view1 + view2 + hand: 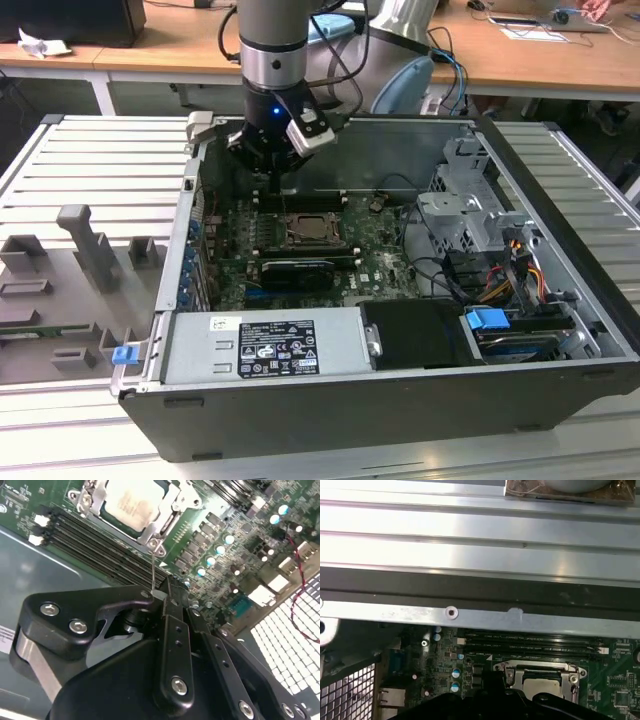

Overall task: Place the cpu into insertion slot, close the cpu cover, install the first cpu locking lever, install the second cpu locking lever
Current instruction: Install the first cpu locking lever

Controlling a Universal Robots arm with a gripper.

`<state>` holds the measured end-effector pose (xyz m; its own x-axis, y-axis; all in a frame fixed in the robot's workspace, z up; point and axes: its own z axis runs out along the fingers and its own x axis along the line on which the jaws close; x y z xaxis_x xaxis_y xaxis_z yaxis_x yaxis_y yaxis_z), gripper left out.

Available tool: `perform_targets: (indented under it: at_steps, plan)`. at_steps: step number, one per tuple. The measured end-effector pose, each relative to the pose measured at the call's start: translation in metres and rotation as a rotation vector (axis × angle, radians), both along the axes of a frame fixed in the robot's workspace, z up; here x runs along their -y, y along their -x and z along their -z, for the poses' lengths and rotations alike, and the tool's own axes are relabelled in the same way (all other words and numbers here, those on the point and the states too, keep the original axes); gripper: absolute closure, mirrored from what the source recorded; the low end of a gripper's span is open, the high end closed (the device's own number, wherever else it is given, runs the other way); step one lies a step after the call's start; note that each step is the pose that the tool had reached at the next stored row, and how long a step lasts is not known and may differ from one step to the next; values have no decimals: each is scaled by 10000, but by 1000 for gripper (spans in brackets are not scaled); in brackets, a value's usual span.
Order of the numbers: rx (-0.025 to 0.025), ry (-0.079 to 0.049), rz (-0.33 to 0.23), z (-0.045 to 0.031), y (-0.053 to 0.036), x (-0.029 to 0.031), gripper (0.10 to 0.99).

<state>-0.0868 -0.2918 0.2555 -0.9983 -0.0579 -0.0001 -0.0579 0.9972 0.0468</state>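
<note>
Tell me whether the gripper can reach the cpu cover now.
Probably yes: the gripper hangs in the open case close beside the cpu cover, only a thin lever between them.

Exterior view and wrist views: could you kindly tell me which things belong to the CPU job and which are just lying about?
Job in hand:
cpu
cpu cover
thin locking lever
end effector, close to the lever

Lying about:
long black card
power supply
blue clip
grey fixtures
drive cage
</note>
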Motion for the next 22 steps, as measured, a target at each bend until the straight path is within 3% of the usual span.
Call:
perform_targets:
  at_steps: [8, 20, 22]
  plan:
    - [0, 0, 6, 31, -181, -4, 980]
    - [1, -5, 17, 72, -369, -3, 980]
    - [0, -373, 19, 80, -386, -1, 980]
